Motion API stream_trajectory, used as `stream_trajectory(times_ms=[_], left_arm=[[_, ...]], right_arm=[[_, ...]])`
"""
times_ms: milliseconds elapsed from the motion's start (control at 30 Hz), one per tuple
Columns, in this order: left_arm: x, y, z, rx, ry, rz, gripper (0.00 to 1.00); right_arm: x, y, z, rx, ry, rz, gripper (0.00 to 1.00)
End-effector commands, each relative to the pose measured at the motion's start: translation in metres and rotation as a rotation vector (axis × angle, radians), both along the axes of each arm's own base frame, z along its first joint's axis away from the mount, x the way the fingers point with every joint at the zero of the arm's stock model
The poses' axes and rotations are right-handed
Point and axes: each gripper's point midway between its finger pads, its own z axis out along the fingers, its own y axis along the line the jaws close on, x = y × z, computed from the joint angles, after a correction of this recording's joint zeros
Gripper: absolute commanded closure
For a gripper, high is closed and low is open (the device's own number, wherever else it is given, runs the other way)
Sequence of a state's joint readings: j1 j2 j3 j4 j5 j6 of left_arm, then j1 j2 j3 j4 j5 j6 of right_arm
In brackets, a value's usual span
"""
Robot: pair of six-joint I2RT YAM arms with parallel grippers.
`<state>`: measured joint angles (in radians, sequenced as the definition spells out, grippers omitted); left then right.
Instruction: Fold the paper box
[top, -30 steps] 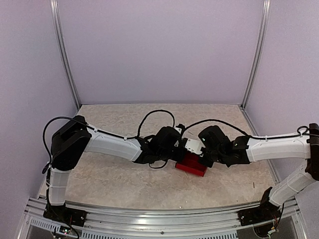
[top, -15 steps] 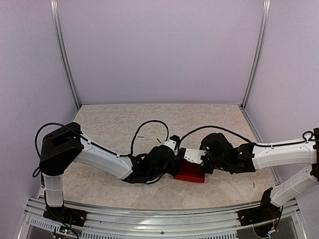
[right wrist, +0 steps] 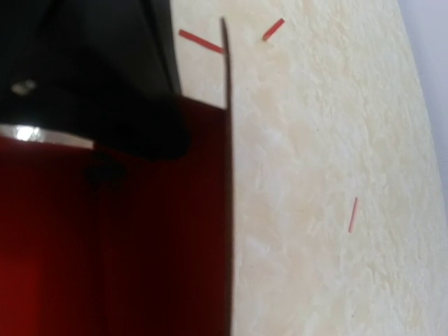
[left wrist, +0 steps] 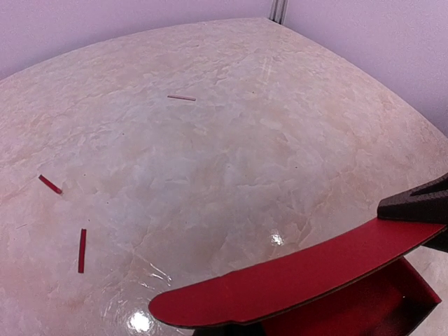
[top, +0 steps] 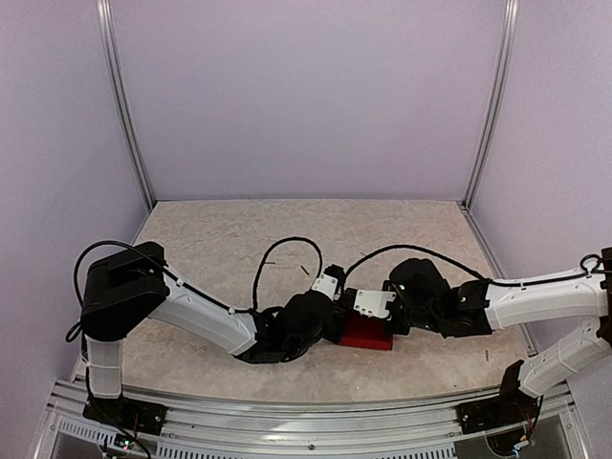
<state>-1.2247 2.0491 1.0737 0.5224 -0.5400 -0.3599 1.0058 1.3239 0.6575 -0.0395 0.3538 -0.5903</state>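
The paper box is bright red card, part folded, lying right of the table's middle. My left gripper reaches it from the left and my right gripper from the right, so the two meet over it. In the left wrist view a curved red flap rises from the bottom edge where my jaws sit, with the open box body behind it. The right wrist view is half filled by the box's dark red wall, its edge running straight down, with my jaws at the upper left. Dark fingers show in both wrist views. Both grippers are shut on the card.
Thin red card scraps lie on the marbled table: one and another left of the box, and a third on its right. Lilac walls with metal posts close in the table. A rail runs along the near edge.
Both arms have drawn toward the near edge, carrying the red box a little nearer and lower in view. The left elbow has swung down and to the left.
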Motion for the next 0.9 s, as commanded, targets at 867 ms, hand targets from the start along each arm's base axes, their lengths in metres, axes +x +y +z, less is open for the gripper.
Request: stream_trajectory(times_ms=[867], left_arm=[[-0.005, -0.033, 0.054, -0.216, 0.027, -0.233, 0.88]], right_arm=[[0.042, 0.025, 0.046, 0.169, -0.215, -0.089, 1.0]])
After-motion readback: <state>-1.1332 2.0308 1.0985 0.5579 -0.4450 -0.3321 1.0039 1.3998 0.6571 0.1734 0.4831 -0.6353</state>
